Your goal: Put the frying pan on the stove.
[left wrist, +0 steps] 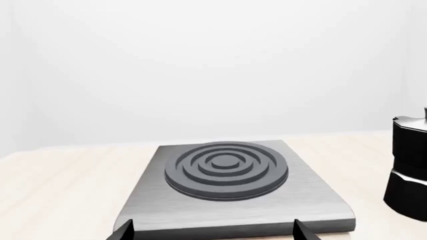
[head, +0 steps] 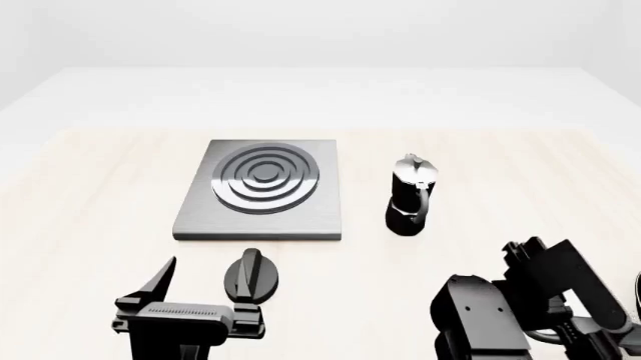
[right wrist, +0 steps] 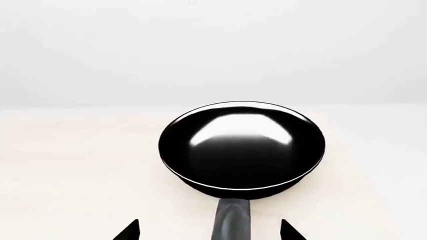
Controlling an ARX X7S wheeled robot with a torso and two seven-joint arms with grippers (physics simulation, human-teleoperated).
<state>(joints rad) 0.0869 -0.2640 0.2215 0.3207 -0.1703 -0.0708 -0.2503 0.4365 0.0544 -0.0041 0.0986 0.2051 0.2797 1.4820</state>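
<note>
From my head I see almost nothing of the frying pan [right wrist: 241, 147]; it lies past that picture's right edge, and my right arm fills the corner there. My right wrist view shows its bowl whole, but the handle runs off the picture's edge between the two fingertips [right wrist: 128, 231] of my right claw [right wrist: 209, 231], so whether they touch it I cannot tell. Of my left claw [left wrist: 212, 231] only two fingertips poke into its wrist view, before the stove [left wrist: 230, 187]. The moka pot [left wrist: 408, 167] is sliced by that picture's edge. My head view cuts off both arms.
</note>
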